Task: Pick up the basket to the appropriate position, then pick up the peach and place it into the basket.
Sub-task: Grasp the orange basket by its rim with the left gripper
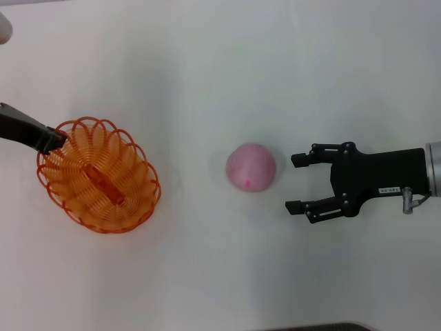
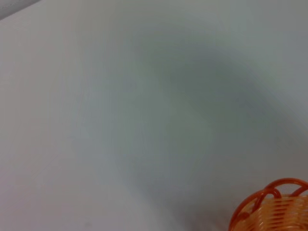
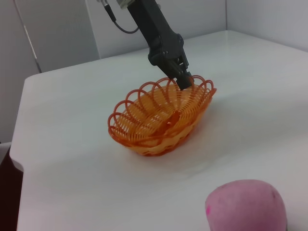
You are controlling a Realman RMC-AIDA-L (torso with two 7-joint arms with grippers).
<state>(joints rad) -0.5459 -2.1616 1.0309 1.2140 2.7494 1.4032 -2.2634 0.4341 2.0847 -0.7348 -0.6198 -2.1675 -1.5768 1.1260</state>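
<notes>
We have the basket [image 1: 98, 176] sitting on the white table [image 1: 220, 62] at our left, resting flat on its base, the flat bar along its bottom showing through the wire. Our left gripper [image 1: 54, 140] is at the basket's outer rim, its fingertips pinched onto one of the scalloped loops — the right wrist view shows the tip [image 3: 184, 80] closed on the rim's far edge. The basket looks light and springy: thin wire loops that would flex if we pulled hard, so a hold on the rim works for sliding or a low lift, but it may tip under its own weight from a single loop.

The peach [image 1: 251, 166] lies near the middle of the table, well apart from the basket, with its darker pink spot facing our side. Our right gripper [image 1: 298, 183] hangs just beside it on the right, fingers spread wide and level with the fruit, not yet touching. We judge the peach to be smooth, round and likely to roll, perhaps a little soft — so we want the fingers across its widest part, one on either side of the middle, closing gently enough not to squeeze it out. In the right wrist view the peach [image 3: 246, 206] sits close below the camera, with the basket [image 3: 161, 118] beyond.
</notes>
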